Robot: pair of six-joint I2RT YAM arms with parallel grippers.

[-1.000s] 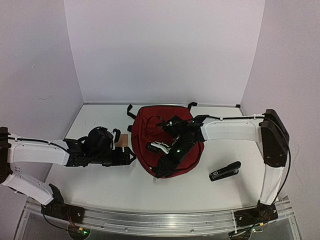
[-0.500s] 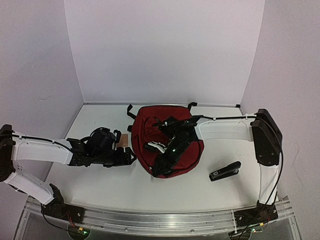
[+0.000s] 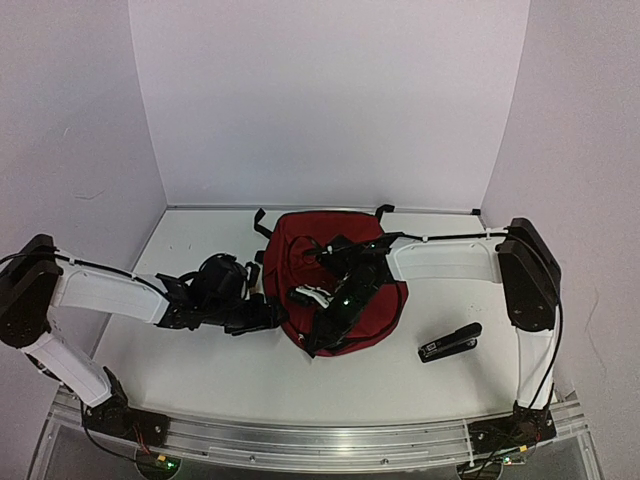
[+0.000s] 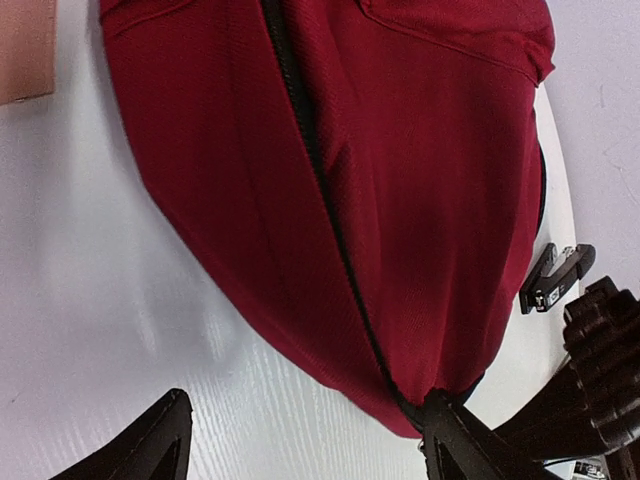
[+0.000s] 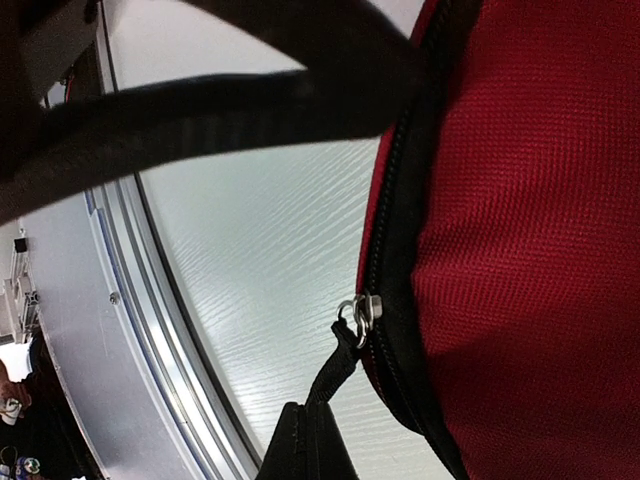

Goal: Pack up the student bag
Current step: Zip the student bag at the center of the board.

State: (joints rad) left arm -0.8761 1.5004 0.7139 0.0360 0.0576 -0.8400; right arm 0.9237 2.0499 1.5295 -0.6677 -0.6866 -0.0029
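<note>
- Top external: showing the student bag (image 3: 290,252) lying flat at the middle of the white table (image 3: 200,380), somewhat toward the far wall, with black straps trailing off its far edge.
- Reaching in from the left with the left gripper (image 3: 276,316), low over the table and right at the bag's near left edge; not showing the jaw spread from this height.
- Stretching across the bag from the right with the right gripper (image 3: 314,346), pointing down at the bag's near edge, its fingertips lost against the dark trim.
- Showing a black stapler (image 3: 450,342) lying on the table to the right of the bag, apart from it and slightly nearer.
- Left wrist: looking along the bag's red side, with the black zipper (image 4: 320,200) running from the top of the frame down to a rounded corner.
- Holding the left gripper (image 4: 305,425) wide open and gripping nothing, with one finger (image 4: 150,450) over bare table and the other at the bag's corner where the zipper ends; touching or only beside it, cannot tell.
- Catching a tan flat piece (image 4: 25,50) on the table at the upper left, next to the bag.
- Right wrist: pinching the zipper pull (image 5: 335,375) in the right gripper (image 5: 305,440), jaws fully closed on the black tab, which is stretching straight from the metal ring (image 5: 360,310) at the bag's edge.
- Showing red fabric filling the right side, white table on the left, and a blurred dark band (image 5: 200,110) crossing the top.
</note>
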